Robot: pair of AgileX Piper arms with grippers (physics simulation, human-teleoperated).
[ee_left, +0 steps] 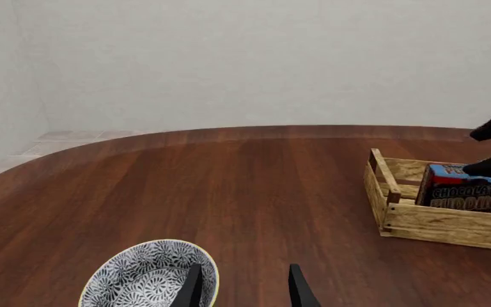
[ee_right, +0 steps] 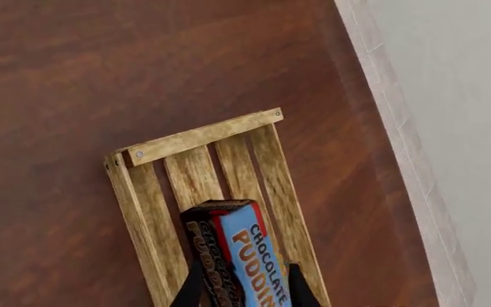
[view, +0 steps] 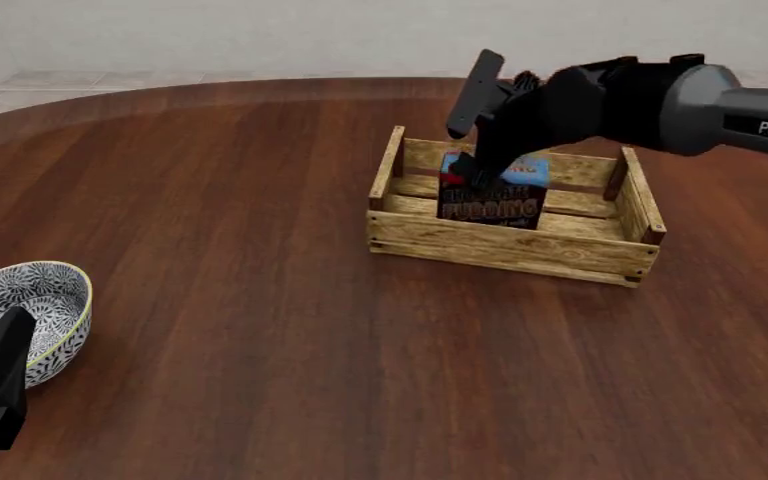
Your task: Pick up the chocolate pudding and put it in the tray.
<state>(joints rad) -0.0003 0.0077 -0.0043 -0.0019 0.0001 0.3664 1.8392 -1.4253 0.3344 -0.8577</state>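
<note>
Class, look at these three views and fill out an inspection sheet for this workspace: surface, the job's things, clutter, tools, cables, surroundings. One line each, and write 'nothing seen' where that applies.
Surface: dark wooden table with a rounded far edge.
Job's things: pudding stands inside the tray, on its slats, toward the near side.
Clutter: patterned bowl at the table's near left, far from the tray.
Tools: right tool open at the pudding, not gripping it; left tool open, holding nothing, beside the bowl.
Cables: nothing seen.
Surroundings: plain pale wall and a light tiled floor strip beyond the table.
</note>
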